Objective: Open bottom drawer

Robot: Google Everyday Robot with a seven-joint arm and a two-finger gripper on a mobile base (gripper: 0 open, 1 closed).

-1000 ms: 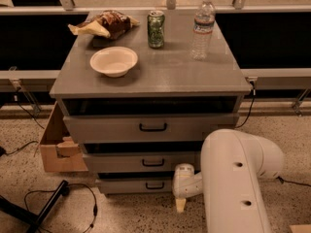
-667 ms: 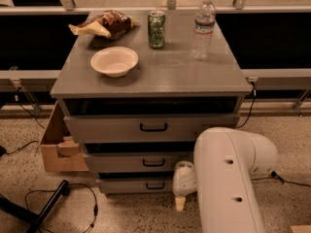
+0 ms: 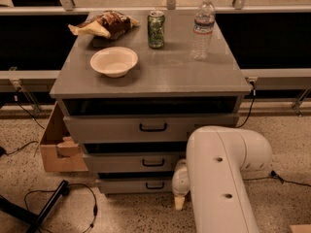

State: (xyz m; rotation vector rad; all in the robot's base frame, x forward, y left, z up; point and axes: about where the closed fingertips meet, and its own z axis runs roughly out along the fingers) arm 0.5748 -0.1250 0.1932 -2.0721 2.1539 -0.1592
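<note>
The grey cabinet (image 3: 150, 81) has three drawers. The bottom drawer (image 3: 131, 185) is the slimmest front, lowest near the floor, with a small black bar handle (image 3: 155, 185). It looks pushed in. My gripper (image 3: 179, 198) hangs low at the end of the white arm (image 3: 218, 178), just right of the bottom drawer's handle, near the drawer's right end. Its cream fingertip (image 3: 179, 202) points down toward the floor. The arm hides the right ends of the middle drawer (image 3: 136, 162) and bottom drawer.
On the cabinet top stand a cream bowl (image 3: 114, 61), a snack bag (image 3: 104, 24), a green can (image 3: 156, 29) and a water bottle (image 3: 202, 27). A cardboard box (image 3: 58, 147) sits left of the cabinet. Cables (image 3: 58, 198) lie on the speckled floor.
The white arm has shifted left and closer across the cabinet's right side. The gripper stays low by the bottom drawer. The drawers have not moved.
</note>
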